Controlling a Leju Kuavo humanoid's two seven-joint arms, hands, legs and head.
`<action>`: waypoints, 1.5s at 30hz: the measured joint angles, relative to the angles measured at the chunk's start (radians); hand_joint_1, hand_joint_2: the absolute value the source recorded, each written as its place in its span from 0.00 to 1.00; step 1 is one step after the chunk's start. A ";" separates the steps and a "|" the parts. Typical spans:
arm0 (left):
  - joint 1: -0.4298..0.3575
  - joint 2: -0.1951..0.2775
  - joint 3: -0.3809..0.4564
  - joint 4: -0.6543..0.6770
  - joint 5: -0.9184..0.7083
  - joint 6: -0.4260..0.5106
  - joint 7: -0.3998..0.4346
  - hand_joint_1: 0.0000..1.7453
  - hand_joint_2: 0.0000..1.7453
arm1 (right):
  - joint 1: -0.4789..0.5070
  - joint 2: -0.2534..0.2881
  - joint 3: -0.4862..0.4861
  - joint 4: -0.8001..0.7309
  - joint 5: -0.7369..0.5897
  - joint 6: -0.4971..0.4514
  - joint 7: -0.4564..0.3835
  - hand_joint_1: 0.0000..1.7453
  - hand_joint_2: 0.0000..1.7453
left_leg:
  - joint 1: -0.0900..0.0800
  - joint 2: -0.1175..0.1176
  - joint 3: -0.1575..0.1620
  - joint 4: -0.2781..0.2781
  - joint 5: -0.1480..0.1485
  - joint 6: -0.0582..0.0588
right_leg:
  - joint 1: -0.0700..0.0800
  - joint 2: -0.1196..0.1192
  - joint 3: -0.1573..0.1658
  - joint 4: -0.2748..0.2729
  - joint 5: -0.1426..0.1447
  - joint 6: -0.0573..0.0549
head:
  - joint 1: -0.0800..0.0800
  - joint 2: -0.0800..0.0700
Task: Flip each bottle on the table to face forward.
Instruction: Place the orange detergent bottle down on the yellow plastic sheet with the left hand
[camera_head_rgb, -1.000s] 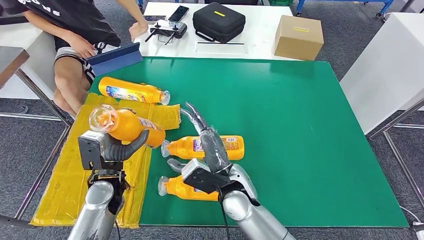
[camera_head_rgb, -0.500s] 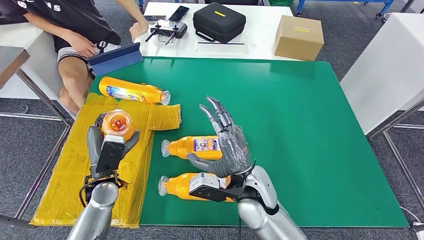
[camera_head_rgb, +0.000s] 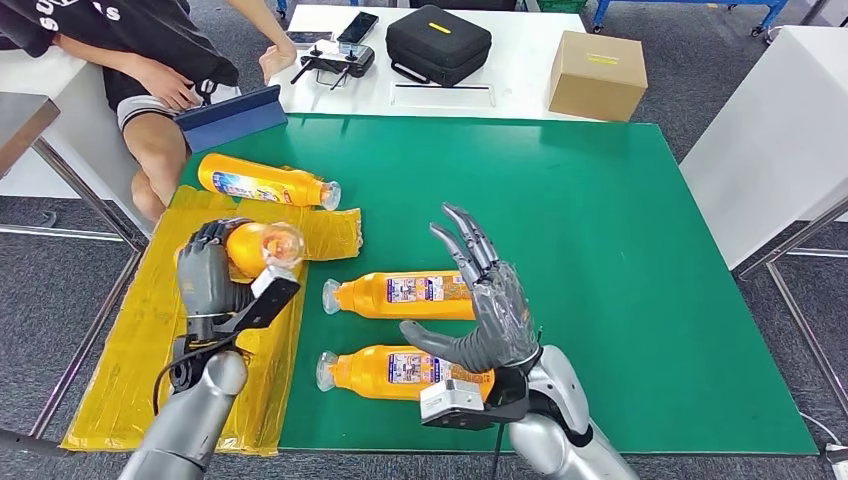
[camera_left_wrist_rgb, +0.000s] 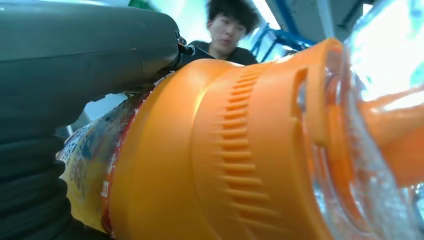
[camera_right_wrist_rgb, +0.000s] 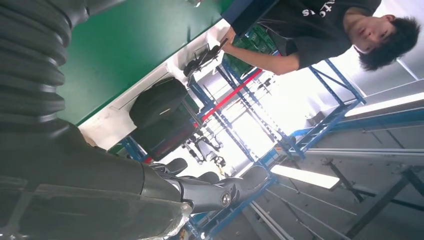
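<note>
Gripping an orange bottle (camera_head_rgb: 250, 247) above the yellow sheet (camera_head_rgb: 130, 340), my left hand (camera_head_rgb: 205, 275) holds it off the desk (camera_head_rgb: 620, 260), clear cap toward me. My right hand (camera_head_rgb: 490, 305) hangs released, fingers spread, above two orange bottles (camera_head_rgb: 400, 295) lying on the green. A fourth bottle (camera_head_rgb: 265, 182) lies farther back.

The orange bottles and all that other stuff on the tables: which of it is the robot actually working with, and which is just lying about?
Part of the job:
- held bottle, gripped by the left hand
- far bottle, lying down
- middle bottle, lying down
- near bottle, lying down
- right hand, raised, fingers spread
- yellow sheet, beneath the held bottle

Just lying about:
- black case
- cardboard box
- controller
</note>
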 joint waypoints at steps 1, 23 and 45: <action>-0.027 0.000 0.000 0.036 -0.043 0.003 0.020 1.00 1.00 | -0.001 -0.004 0.000 -0.001 -0.009 0.000 -0.002 0.00 1.00 | 0.000 0.000 0.000 0.000 0.000 0.000 | 0.000 0.000 0.000 0.000 0.000 0.000 | 0.000 0.000; -0.452 0.021 -0.066 0.568 -0.501 0.008 0.322 1.00 1.00 | -0.041 -0.046 0.025 0.000 -0.038 0.002 -0.004 0.00 1.00 | 0.000 0.000 -0.001 0.000 0.001 0.000 | 0.000 0.000 0.001 0.001 0.001 0.000 | 0.000 0.000; -0.468 0.047 -0.102 0.681 -0.510 -0.108 0.386 0.00 1.00 | -0.071 -0.062 0.044 0.037 0.023 0.012 0.055 0.00 1.00 | 0.000 0.000 -0.001 0.000 0.001 0.000 | 0.000 0.000 0.001 0.001 0.001 0.000 | 0.000 0.000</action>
